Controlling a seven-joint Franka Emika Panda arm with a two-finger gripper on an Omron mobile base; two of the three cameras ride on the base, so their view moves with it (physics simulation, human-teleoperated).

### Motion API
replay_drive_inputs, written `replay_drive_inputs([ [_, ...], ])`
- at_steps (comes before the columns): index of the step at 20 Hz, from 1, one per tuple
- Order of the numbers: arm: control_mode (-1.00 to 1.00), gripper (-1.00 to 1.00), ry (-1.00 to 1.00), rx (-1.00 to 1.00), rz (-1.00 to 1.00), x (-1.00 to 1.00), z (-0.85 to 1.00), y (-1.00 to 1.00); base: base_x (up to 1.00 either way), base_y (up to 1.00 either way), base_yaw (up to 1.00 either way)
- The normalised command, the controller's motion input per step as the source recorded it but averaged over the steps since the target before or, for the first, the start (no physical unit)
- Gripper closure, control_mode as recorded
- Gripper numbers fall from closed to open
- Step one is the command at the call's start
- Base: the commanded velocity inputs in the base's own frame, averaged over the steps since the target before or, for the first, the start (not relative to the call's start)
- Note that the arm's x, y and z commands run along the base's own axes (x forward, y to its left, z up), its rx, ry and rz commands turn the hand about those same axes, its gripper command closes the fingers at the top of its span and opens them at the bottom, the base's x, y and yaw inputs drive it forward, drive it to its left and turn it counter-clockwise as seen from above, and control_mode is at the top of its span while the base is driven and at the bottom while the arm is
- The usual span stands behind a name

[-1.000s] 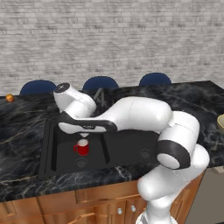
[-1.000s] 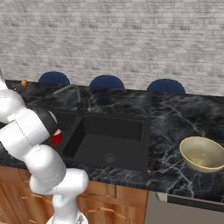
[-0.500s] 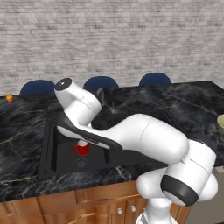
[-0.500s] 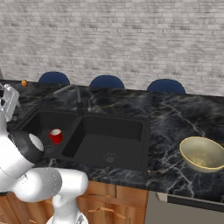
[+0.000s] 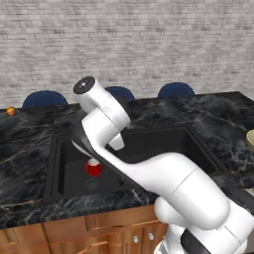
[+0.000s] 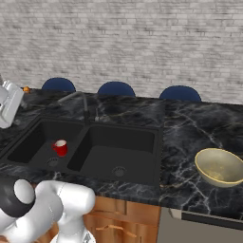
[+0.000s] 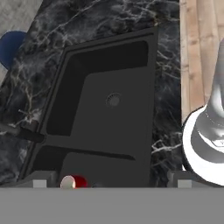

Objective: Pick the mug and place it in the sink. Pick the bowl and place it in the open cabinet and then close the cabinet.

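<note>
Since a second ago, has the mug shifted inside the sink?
No. The mug stands in the sink's left basin beside the drain, as before.

The red mug [image 5: 93, 168] with white interior stands upright on the floor of the left basin of the black double-basin sink [image 6: 118, 137], near its drain. The pale yellow-tan bowl [image 6: 219, 166] rests upright on the marble counter, well right of the sink.

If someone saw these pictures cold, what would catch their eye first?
The red mug stands upright in the left basin of the black double sink, the one bright spot in all that dark stone. Next is the pale yellow bowl, alone on the marble counter to the right of the sink. The white arm sweeps across the left base view.
</note>
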Motion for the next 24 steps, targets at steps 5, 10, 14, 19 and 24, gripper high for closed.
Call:
replay_drive_inputs([
  [5,-1.0,-1.0,-0.11,0.0,-0.02,-0.25,0.09,-0.93,0.0,0.0,0.0],
  [10,-1.0,-1.0,-0.19,0.0,0.0,-0.03,0.05,-0.68,0.0,0.0,0.0],
  [14,-1.0,-1.0,-0.22,0.0,-0.05,-0.06,0.07,-0.35,0.0,0.0,0.0],
  [19,-1.0,-1.0,-0.12,0.0,-0.15,0.0,0.0,-0.09,0.0,0.0,0.0],
  [24,-1.0,-1.0,-0.06,0.07,-0.2,0.0,0.05,-0.16,0.0,0.0,0.0],
])
